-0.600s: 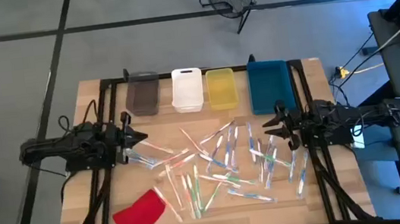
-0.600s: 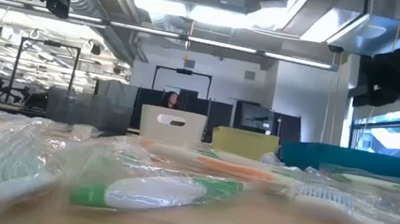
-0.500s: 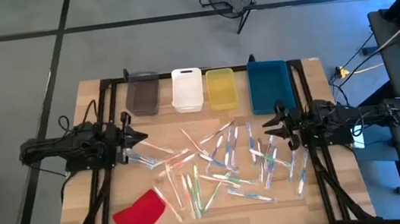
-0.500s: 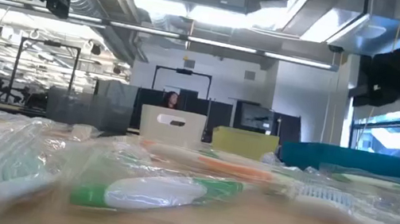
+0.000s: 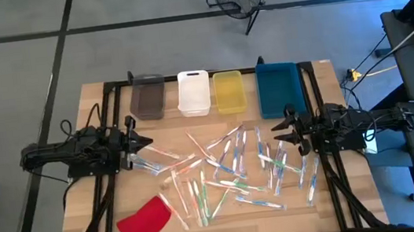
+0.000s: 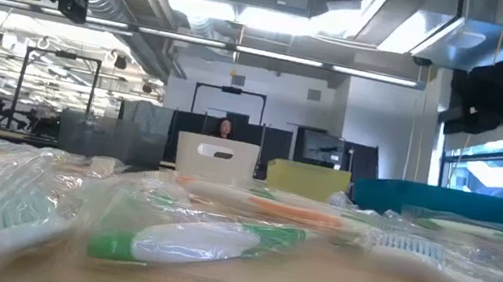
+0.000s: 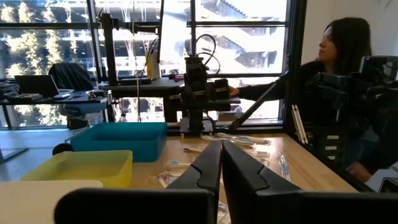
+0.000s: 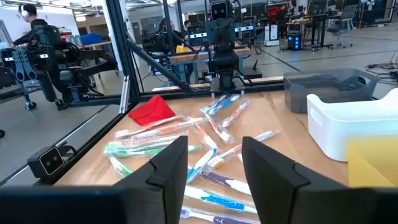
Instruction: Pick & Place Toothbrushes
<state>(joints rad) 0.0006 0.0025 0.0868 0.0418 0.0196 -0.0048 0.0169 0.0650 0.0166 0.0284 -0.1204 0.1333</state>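
Several toothbrushes (image 5: 225, 169) lie flat and scattered on the middle of the wooden table, whitish with green, blue, pink or orange parts; they also show in the low view (image 6: 205, 240) and the right wrist view (image 8: 186, 140). My left gripper (image 5: 147, 143) hangs shut over the left part of the table, its fingers together (image 7: 221, 163) and pointing level toward the right. My right gripper (image 5: 276, 133) hangs open at the right edge of the pile, nothing between its fingers (image 8: 214, 163), facing the left arm. Both are held above the table top.
Four bins stand in a row at the far edge: grey (image 5: 147, 98), white (image 5: 194, 92), yellow (image 5: 228, 91) and blue (image 5: 279, 87). A flat red piece (image 5: 145, 221) lies near the front left. A person (image 7: 342, 62) sits beyond the table's right side.
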